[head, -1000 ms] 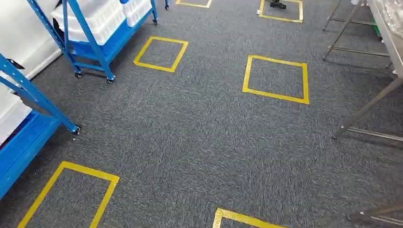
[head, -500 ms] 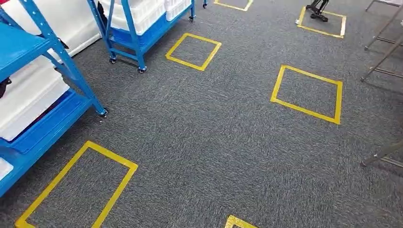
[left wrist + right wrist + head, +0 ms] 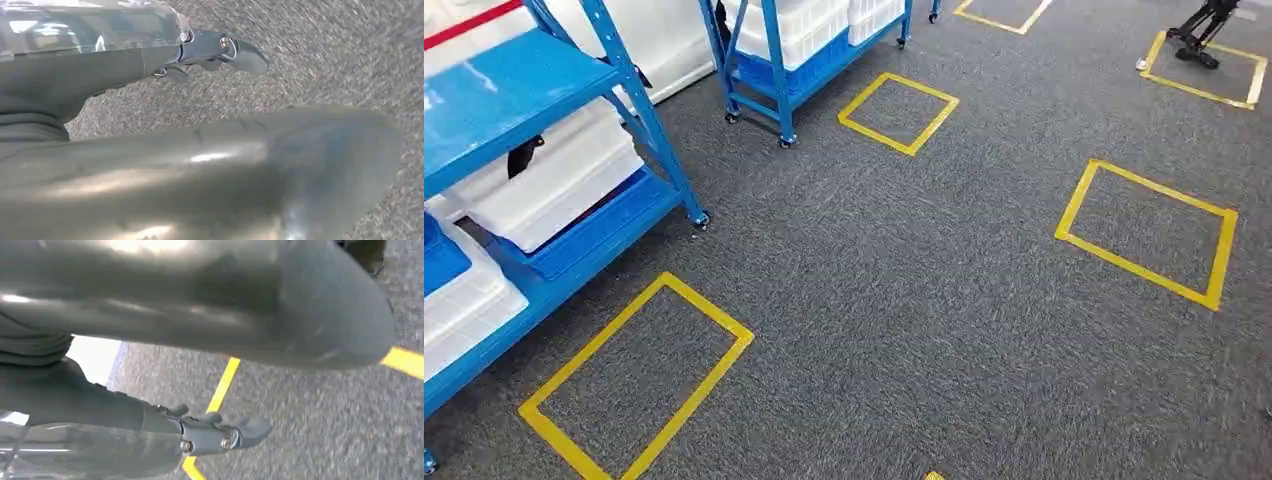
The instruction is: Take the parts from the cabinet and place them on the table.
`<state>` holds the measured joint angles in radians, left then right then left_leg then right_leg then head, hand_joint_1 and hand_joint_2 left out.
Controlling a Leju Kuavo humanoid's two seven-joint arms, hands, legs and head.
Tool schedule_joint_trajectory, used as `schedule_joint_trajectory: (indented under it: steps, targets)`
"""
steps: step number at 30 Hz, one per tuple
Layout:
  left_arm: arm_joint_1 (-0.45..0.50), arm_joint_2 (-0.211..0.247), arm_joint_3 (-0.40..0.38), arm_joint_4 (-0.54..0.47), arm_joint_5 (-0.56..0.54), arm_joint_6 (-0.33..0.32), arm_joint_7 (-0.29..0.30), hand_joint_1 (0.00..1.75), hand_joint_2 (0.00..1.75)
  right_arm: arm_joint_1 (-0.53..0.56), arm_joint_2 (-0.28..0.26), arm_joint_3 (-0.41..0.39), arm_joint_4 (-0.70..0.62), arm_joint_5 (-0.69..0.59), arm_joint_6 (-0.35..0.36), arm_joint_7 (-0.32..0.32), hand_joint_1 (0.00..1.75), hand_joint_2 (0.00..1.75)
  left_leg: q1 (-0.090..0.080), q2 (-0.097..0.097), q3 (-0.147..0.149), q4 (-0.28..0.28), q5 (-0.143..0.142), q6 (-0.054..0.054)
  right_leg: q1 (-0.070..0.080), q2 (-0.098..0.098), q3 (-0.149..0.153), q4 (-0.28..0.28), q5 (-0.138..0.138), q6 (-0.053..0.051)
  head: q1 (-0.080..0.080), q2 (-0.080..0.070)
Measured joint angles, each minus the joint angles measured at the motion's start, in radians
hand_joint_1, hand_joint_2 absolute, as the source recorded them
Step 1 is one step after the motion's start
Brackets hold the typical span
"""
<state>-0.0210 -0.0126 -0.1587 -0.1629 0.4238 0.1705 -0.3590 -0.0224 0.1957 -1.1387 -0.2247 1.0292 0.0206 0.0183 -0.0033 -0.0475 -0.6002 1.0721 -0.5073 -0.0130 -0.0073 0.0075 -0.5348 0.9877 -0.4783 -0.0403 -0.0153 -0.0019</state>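
A blue wheeled cabinet rack (image 3: 534,80) stands at my near left, with white lidded bins (image 3: 554,185) on its lower shelves; what the bins hold cannot be told. A second blue rack (image 3: 774,60) with white bins stands farther back. My left hand (image 3: 150,165) hangs over grey carpet, its thumb apart from the dark fingers (image 3: 225,50), and nothing lies between them. My right hand (image 3: 175,315) hangs the same way, fingers (image 3: 225,435) spread from the thumb, holding nothing.
Yellow tape squares mark the grey carpet: one beside the near rack (image 3: 639,375), one by the far rack (image 3: 899,112), one at the right (image 3: 1149,232). A dark stand (image 3: 1204,25) sits in a far square at the upper right.
The whole picture has shifted: my view has turned left. The blue racks have come further into the picture, and the metal table legs at the right have gone out of it.
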Motion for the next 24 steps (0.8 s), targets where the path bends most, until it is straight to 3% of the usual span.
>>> schedule_joint_trajectory:
  steps: [1,2,3,4,5,7,8,9,10,12,13,14,15,17,18,19,20,22,23,24]
  targets:
    - [-0.002,0.001,0.000,0.000,0.000,0.000,-0.005,0.00,0.00,0.003,0.000,0.000,0.000,0.003,0.000,0.000,0.00,0.00,0.002,0.022,-0.036,0.078,-0.046,-0.006,0.002,-0.015,-0.001,0.001,0.000,-0.001,-0.001,0.000]
    - [-0.003,0.002,0.000,0.000,0.000,-0.001,-0.010,0.00,0.00,0.005,0.000,0.000,0.001,0.004,0.000,0.000,0.00,0.00,0.006,0.031,-0.073,0.161,-0.085,-0.011,0.004,-0.030,-0.002,0.001,-0.001,-0.001,0.000,0.000]
    - [-0.003,0.003,0.000,0.000,0.000,-0.002,-0.014,0.00,0.00,0.005,0.000,0.000,0.002,0.005,0.002,0.000,0.00,0.00,0.008,0.034,-0.101,0.225,-0.107,-0.015,0.004,-0.046,-0.004,0.002,-0.002,-0.002,0.000,0.000]
    - [-0.003,0.003,0.000,0.000,0.000,-0.004,-0.020,0.00,0.00,0.004,0.000,0.000,0.003,0.008,0.005,0.000,0.00,0.00,0.010,0.037,-0.105,0.240,-0.102,-0.018,0.004,-0.060,-0.004,0.003,-0.003,-0.001,-0.001,0.000]
    - [-0.001,0.005,0.000,0.000,0.001,-0.004,-0.023,0.00,0.00,0.003,0.000,0.000,0.003,0.010,0.005,0.000,0.00,0.00,0.012,0.041,-0.085,0.205,-0.075,-0.021,0.004,-0.071,-0.004,0.005,-0.005,0.001,-0.001,0.000]
    - [0.001,0.010,0.000,0.000,0.004,-0.003,-0.028,0.00,0.00,0.001,0.001,0.000,0.003,0.011,0.008,0.000,0.00,0.00,0.015,0.062,0.012,0.033,0.006,-0.021,0.003,-0.094,-0.001,0.010,-0.010,0.006,-0.001,0.000]
    - [-0.001,0.010,0.000,0.000,0.004,-0.002,-0.029,0.00,0.00,0.000,0.001,0.000,0.003,0.013,0.009,0.000,0.00,0.00,0.013,0.113,0.064,-0.055,0.033,-0.017,0.005,-0.104,0.003,0.014,-0.014,0.012,-0.001,0.000]
    - [-0.004,0.011,0.000,0.000,0.005,-0.001,-0.029,0.00,0.00,0.001,0.001,0.000,0.003,0.014,0.010,0.000,0.00,0.00,0.007,0.138,0.071,-0.075,0.027,-0.008,0.012,-0.114,0.005,0.019,-0.020,0.019,-0.001,0.000]
    - [-0.004,0.013,0.000,0.000,0.006,0.001,-0.029,0.00,0.00,0.000,0.001,0.000,0.004,0.016,0.010,-0.001,0.00,0.00,0.006,0.118,0.067,-0.076,0.030,-0.001,0.011,-0.121,0.007,0.019,-0.020,0.023,0.003,0.000]
    - [0.000,0.015,0.002,0.000,0.011,0.002,-0.021,0.00,0.00,-0.006,0.001,0.000,0.004,0.018,0.013,-0.001,0.00,0.00,0.004,0.100,0.064,-0.075,0.030,0.007,0.009,-0.138,0.014,0.016,-0.020,0.032,0.002,0.000]
    - [0.002,0.016,0.004,0.000,0.015,0.003,-0.017,0.00,0.00,-0.010,0.001,0.000,0.004,0.020,0.015,0.000,0.00,0.00,0.007,0.086,0.065,-0.083,0.036,0.016,0.010,-0.148,0.017,0.017,-0.024,0.038,0.002,0.000]
    - [0.002,0.016,0.005,0.000,0.016,0.004,-0.015,0.00,0.00,-0.009,0.000,0.000,0.004,0.021,0.015,0.000,0.00,0.00,0.013,0.077,0.073,-0.088,0.043,0.023,0.001,-0.101,0.016,0.032,-0.037,0.049,0.002,0.000]
    - [0.001,0.016,0.006,0.000,0.017,0.005,-0.010,0.00,0.00,-0.008,0.000,0.000,0.004,0.021,0.015,0.000,0.00,0.00,0.014,0.068,0.070,-0.089,0.046,0.027,0.001,-0.050,-0.004,0.071,-0.070,0.052,0.004,0.000]
    - [-0.002,0.017,0.007,0.000,0.019,0.009,-0.010,0.00,0.00,-0.005,0.000,-0.001,0.004,0.022,0.013,0.000,0.00,0.00,0.013,0.047,0.063,-0.087,0.049,0.032,-0.002,-0.019,-0.073,0.217,-0.149,0.056,0.005,0.000]
    - [-0.002,0.017,0.007,0.000,0.020,0.009,-0.009,0.00,0.00,-0.003,0.000,-0.001,0.005,0.023,0.013,0.000,0.00,0.00,0.012,0.035,0.061,-0.087,0.050,0.033,-0.002,-0.016,-0.104,0.280,-0.171,0.058,0.005,0.000]
    - [-0.001,0.017,0.007,0.000,0.021,0.009,-0.009,0.00,0.00,-0.003,0.000,-0.001,0.005,0.024,0.013,0.000,0.00,0.00,0.012,0.019,0.059,-0.084,0.050,0.033,-0.003,-0.014,-0.122,0.314,-0.171,0.058,0.005,0.000]
    - [0.000,0.017,0.007,0.000,0.021,0.009,-0.009,0.00,0.00,-0.002,0.000,-0.001,0.006,0.027,0.013,0.000,0.00,0.00,0.012,0.004,0.059,-0.082,0.050,0.033,-0.005,-0.013,-0.116,0.297,-0.145,0.058,0.005,0.000]
    - [0.001,0.016,0.008,0.000,0.021,0.008,-0.008,0.00,0.00,-0.002,0.000,-0.001,0.006,0.030,0.012,0.000,0.00,0.00,0.013,-0.026,0.061,-0.077,0.048,0.029,-0.009,0.000,-0.053,0.154,-0.050,0.052,0.005,0.000]
    - [0.001,0.016,0.008,0.000,0.021,0.007,-0.008,0.00,0.00,-0.001,0.000,-0.001,0.006,0.031,0.012,0.000,0.00,0.00,0.014,-0.039,0.061,-0.076,0.047,0.026,-0.010,0.026,-0.017,0.072,-0.010,0.049,0.005,0.000]
    - [0.000,0.016,0.008,0.000,0.021,0.006,-0.008,0.00,0.00,0.000,0.000,-0.001,0.006,0.032,0.012,0.000,0.00,0.00,0.012,-0.048,0.056,-0.073,0.047,0.019,-0.013,0.080,-0.004,0.044,-0.024,0.045,0.005,0.000]
